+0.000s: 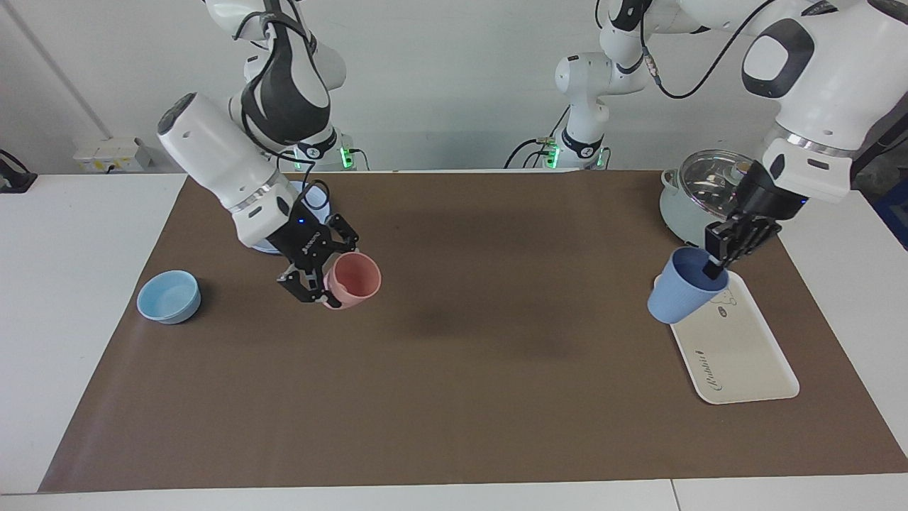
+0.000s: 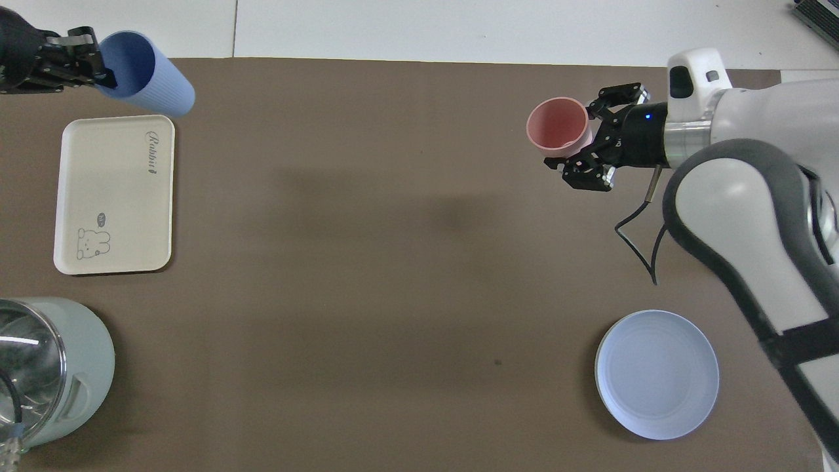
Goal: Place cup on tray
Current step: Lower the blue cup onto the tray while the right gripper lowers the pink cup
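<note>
The periwinkle-blue cup (image 1: 681, 291) (image 2: 147, 75) hangs tilted in the air, roughly over the cream-white tray (image 1: 738, 348) (image 2: 115, 193), and does not touch it. My left gripper (image 1: 716, 259) (image 2: 98, 65) is shut on the cup's rim, with one finger inside the cup. The tray lies flat on the brown mat at the left arm's end of the table, with nothing on it. My right gripper (image 1: 326, 280) (image 2: 586, 147) is spread around a pink tumbler (image 1: 352, 280) (image 2: 557, 124) and holds it above the mat.
A pale green pot with a glass lid (image 1: 691, 199) (image 2: 46, 370) stands nearer to the robots than the tray. A low light-blue bowl (image 1: 169, 297) sits at the right arm's end. A round blue plate (image 2: 657, 373) lies under the right arm.
</note>
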Motion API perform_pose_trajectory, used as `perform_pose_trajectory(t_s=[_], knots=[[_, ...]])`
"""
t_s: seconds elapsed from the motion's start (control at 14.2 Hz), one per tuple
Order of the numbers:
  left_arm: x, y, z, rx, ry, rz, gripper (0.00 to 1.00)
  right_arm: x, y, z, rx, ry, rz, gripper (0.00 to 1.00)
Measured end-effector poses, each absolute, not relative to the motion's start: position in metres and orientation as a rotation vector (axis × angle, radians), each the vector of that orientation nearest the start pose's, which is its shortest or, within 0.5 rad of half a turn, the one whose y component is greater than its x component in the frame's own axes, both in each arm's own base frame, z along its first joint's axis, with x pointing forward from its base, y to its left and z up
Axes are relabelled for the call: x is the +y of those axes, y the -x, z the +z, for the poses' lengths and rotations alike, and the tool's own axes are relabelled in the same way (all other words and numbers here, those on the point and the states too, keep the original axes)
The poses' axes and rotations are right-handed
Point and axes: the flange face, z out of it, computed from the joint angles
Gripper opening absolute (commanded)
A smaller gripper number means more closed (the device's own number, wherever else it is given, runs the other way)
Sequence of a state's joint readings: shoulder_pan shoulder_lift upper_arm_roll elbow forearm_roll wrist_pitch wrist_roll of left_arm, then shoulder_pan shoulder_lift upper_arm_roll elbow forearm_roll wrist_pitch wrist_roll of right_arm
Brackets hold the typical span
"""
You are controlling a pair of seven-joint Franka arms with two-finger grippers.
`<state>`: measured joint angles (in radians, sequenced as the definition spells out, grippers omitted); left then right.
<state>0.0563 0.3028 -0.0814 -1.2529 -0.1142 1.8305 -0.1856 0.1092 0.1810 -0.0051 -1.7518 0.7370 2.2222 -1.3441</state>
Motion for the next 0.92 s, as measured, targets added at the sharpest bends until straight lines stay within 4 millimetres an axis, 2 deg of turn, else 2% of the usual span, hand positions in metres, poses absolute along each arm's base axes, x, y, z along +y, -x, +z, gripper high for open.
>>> perform_pose_trajectory(t_s=[0.14,0.21,0.35,0.56,0.85,0.92], knots=[[0.054,-0.672,0.581,-0.229,3.221,-0.482,0.00,0.037,-0.646,0.485,-1.226,2.253,-0.925,0.00],[0.083,-0.672,0.559,-0.235,3.205,-0.488,0.00,0.013,-0.649,0.475,-1.175,2.238,-0.961,0.00],[0.125,-0.670,0.518,-0.282,3.193,-0.453,0.00,-0.019,-0.653,0.448,-1.099,2.189,-1.023,0.00],[0.158,-0.670,0.477,-0.323,3.200,-0.370,0.00,-0.041,-0.659,0.404,-1.028,2.128,-1.079,0.00],[0.166,-0.678,0.416,-0.372,3.244,-0.245,0.00,-0.069,-0.660,0.337,-1.050,2.013,-1.157,0.00],[0.169,-0.679,0.408,-0.388,3.255,-0.235,0.20,-0.075,-0.659,0.323,-1.063,2.002,-1.164,0.00]])
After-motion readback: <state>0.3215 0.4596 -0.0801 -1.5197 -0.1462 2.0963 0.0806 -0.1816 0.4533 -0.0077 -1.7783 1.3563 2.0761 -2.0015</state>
